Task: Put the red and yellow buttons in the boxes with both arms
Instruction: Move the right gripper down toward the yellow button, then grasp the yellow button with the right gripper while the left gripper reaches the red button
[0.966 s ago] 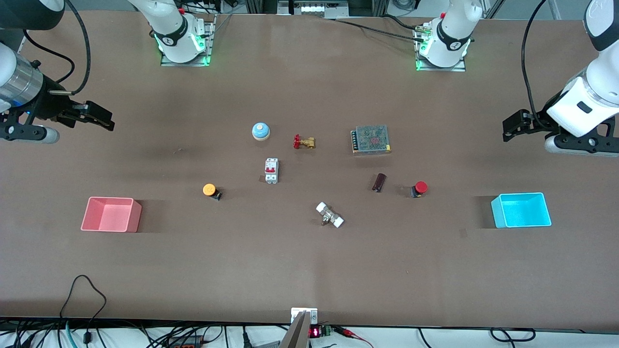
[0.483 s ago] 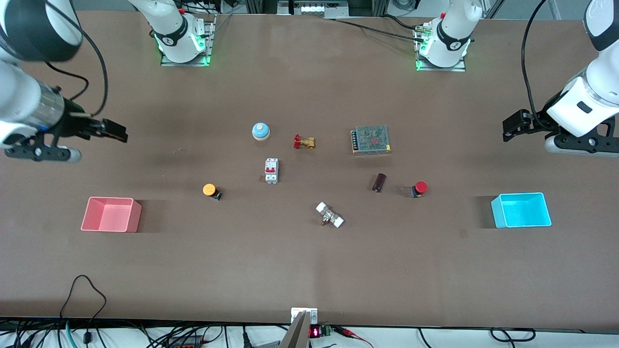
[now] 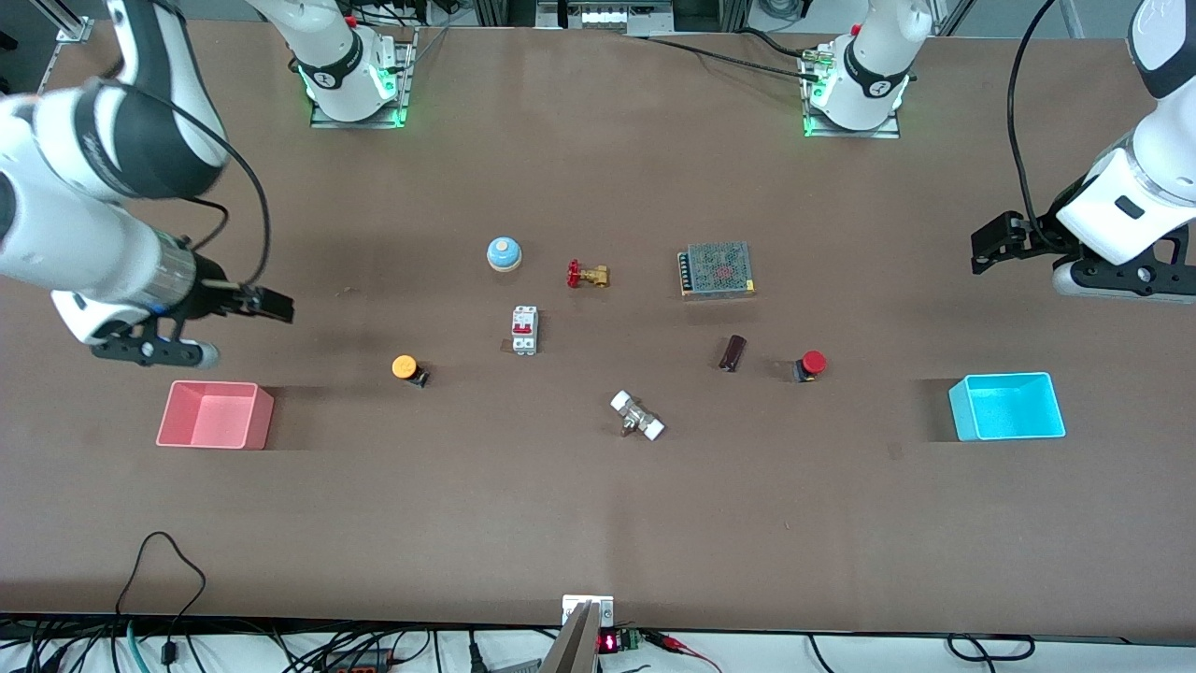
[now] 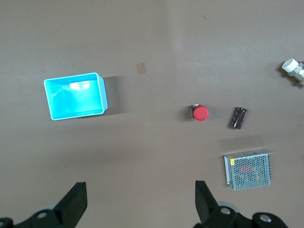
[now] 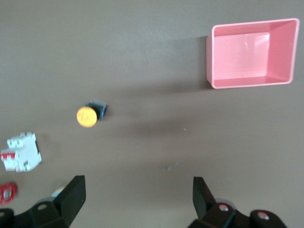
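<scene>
Your right gripper (image 3: pixel 271 306) hangs open near the pink box (image 3: pixel 214 415); your left gripper (image 3: pixel 989 245) waits open at the table's left-arm edge.

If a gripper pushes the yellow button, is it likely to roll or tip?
The yellow button stands upright, cap up, so it is more likely to tip than roll. Its short black body looks squarish and might stop it rolling. It looks rigid and probably light.
</scene>
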`<action>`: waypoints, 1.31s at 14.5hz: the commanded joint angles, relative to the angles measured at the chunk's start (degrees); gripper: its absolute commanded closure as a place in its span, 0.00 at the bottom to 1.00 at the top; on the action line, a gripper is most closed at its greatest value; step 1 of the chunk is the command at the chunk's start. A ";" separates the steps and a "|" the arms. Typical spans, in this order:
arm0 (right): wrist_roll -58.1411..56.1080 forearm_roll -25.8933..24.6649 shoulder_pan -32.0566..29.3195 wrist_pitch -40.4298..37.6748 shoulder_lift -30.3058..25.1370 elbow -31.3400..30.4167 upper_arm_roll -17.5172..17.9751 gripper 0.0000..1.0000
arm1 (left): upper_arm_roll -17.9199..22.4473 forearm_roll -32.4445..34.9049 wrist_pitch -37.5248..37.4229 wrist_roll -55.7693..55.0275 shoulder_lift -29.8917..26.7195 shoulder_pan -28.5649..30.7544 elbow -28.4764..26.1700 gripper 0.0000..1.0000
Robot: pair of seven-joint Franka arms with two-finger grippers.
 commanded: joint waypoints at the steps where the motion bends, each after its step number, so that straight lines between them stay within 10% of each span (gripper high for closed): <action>1: 4.50 -0.06 2.45 4.57 2.33 -1.17 0.09 0.00 | -0.14 -1.12 -1.36 -0.59 0.51 0.11 1.57 0.00; 19: 12.60 -2.52 10.19 32.09 11.83 -12.16 0.18 0.00 | -1.37 -1.21 -2.59 -3.40 6.03 -3.05 1.48 0.00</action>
